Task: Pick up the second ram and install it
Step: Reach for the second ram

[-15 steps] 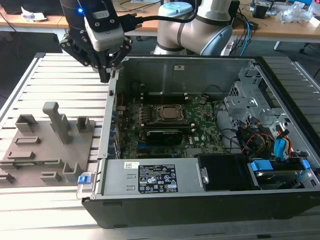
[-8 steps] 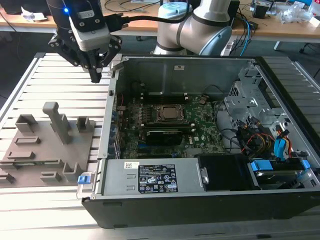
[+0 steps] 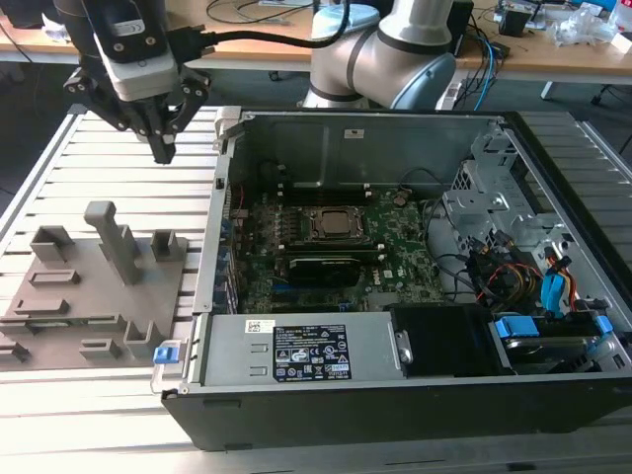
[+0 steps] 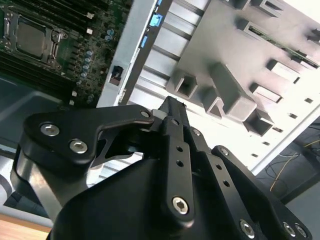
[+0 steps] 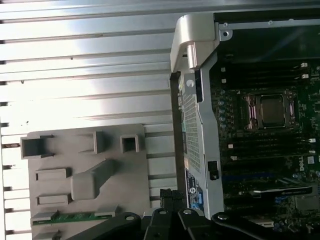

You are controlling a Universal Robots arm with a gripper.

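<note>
Gripper [image 4: 172, 107] fingers were pressed together, pinching nothing. It hung over the slatted table [image 3: 109, 415] beside the open computer case [image 3: 395, 410]. The second ram [image 5: 75, 217] lay flat in a slot at the grey fixture's [image 5: 125, 170] edge, untouched.

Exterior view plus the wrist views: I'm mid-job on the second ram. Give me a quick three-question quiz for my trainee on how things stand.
1. True or false: the gripper is down inside the computer case.
2. In the first wrist view, where is the green ram stick? A: seated in the grey fixture. B: between the gripper's fingers. C: inside the computer case.
3. Fill in: in the exterior view, the grey fixture lies on that view's ____ of the computer case.

Key: 1 false; 2 A; 3 left.
</note>
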